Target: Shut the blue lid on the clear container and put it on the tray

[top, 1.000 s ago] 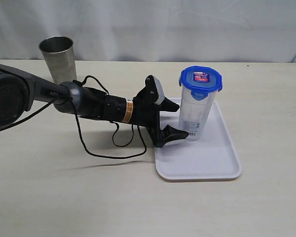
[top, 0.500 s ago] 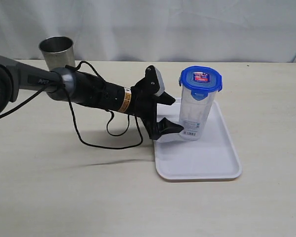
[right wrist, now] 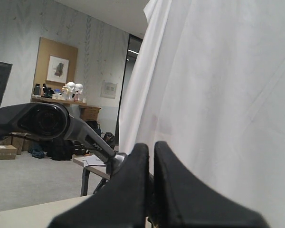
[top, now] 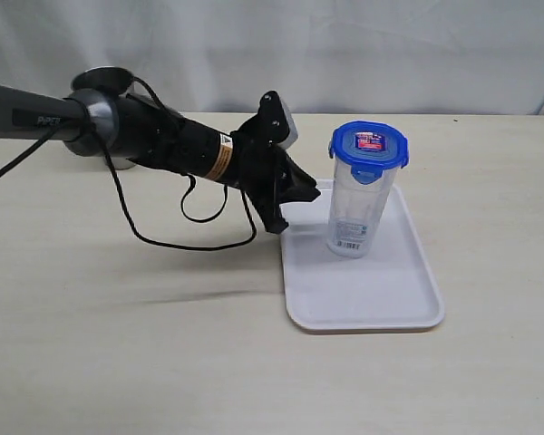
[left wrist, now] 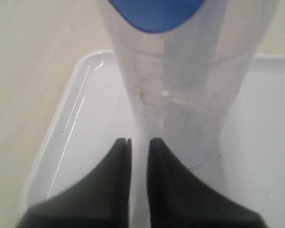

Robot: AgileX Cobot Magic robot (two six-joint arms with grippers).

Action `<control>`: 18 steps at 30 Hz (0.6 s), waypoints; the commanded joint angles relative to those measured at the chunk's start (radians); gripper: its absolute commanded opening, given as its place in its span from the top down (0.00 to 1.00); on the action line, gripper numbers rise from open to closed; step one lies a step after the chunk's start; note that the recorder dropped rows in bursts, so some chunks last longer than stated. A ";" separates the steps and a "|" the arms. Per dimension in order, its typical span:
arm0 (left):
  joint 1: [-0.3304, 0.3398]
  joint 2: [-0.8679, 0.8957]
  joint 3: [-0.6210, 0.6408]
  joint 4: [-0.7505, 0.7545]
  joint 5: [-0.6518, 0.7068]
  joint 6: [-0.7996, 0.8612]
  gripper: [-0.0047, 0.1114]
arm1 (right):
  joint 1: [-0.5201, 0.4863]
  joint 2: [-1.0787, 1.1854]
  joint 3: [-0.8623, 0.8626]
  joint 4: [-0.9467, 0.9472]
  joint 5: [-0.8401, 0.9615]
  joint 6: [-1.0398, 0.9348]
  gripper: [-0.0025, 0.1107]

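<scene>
Clear tall plastic container, blue snap-flap lid on, stands on white rectangular tray. Left tool closed, empty. Looks done; I'd back away.

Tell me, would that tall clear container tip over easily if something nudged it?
Probably yes: the container is tall and narrow, tapering toward its base, so a nudge near the lid would likely topple it. It looks empty, so probably light. Its smooth plastic on the glossy tray might also let it slide.
</scene>
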 commanded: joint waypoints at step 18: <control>0.023 -0.261 0.037 0.011 0.161 -0.223 0.96 | -0.005 -0.004 0.005 0.004 -0.004 0.003 0.94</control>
